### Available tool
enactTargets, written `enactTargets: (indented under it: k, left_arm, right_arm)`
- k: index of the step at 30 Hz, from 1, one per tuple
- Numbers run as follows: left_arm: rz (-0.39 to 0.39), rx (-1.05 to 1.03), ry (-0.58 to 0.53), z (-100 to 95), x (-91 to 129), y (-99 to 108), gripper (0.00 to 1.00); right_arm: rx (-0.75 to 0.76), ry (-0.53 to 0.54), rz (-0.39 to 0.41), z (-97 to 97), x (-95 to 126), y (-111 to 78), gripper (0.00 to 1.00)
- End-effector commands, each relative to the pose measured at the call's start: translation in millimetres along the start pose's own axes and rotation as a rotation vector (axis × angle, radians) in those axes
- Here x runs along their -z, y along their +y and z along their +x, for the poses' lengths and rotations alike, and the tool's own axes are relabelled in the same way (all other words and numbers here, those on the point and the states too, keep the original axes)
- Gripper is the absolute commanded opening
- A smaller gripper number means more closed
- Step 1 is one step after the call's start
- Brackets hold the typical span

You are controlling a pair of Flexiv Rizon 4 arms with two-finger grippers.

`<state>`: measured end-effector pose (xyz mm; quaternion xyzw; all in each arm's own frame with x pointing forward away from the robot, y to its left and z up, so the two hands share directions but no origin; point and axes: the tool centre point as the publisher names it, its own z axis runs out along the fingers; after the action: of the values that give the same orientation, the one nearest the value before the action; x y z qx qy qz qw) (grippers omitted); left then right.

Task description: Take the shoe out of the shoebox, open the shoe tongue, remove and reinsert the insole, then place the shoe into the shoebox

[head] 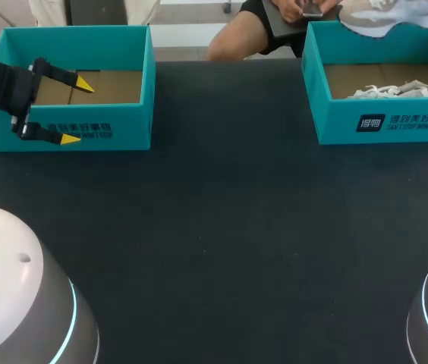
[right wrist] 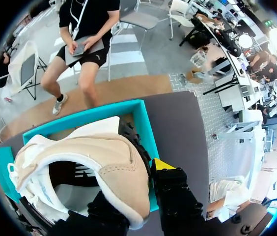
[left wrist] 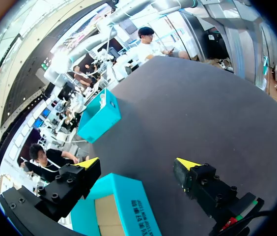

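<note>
The dark tabletop (head: 229, 227) carries a teal shoebox (head: 115, 129) at ten o'clock and a second shoebox (head: 335, 121) at two o'clock, above which the beige-and-white shoe (head: 396, 17) hangs, its heel clamped in the right tool (right wrist: 138, 182), while the left tool (head: 77, 111) gapes wide and empty, straddling the first box's front wall.

In the right wrist view, one yellow tip of the right tool (right wrist: 136, 194) is hidden under the heel of the shoe (right wrist: 104, 157). In the head view, the shoe is cropped by the upper edge and the right box (head: 381, 125) by the side edge. The pale tangle (head: 390, 92) inside it is too small to be identified. Part of the left box (head: 115, 125) is covered by the left tool (head: 77, 111).
</note>
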<state>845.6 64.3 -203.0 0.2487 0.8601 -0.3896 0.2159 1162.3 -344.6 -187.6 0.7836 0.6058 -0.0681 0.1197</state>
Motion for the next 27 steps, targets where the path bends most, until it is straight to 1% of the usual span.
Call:
enactTargets:
  k: [1,3,4,10,14,22,25,27]
  left_arm:
    - [-0.002,0.000,0.002,-0.1,0.1,-0.5,1.00]
    - [-0.002,0.000,0.002,-0.1,0.1,-0.5,1.00]
    - [-0.002,0.000,0.002,-0.1,0.1,-0.5,1.00]
    - [-0.002,0.000,0.002,-0.1,0.1,-0.5,1.00]
    - [-0.002,0.000,0.002,-0.1,0.1,-0.5,1.00]
    - [-0.002,0.000,0.002,-0.1,0.1,-0.5,1.00]
    - [-0.002,0.000,0.002,-0.1,0.1,-0.5,1.00]
    - [-0.002,0.000,0.002,-0.1,0.1,-0.5,1.00]
  right_arm:
    - [-0.005,0.004,-0.020,9.0,-18.6,-13.9,0.00]
    - [-0.012,0.000,-0.022,11.2,-25.1,-16.4,0.00]
    - [-0.016,0.008,-0.009,13.5,-29.0,-18.2,0.00]
    - [-0.024,-0.024,-0.009,17.6,-50.2,-21.1,0.00]
    - [-0.022,-0.036,-0.014,20.2,-59.1,-20.4,0.00]
    - [-0.018,-0.048,-0.001,23.7,-79.7,-19.2,0.00]
    - [-0.018,-0.040,0.010,27.8,-85.1,-19.1,0.00]
    - [-0.018,-0.040,0.001,30.9,-88.7,-18.1,0.00]
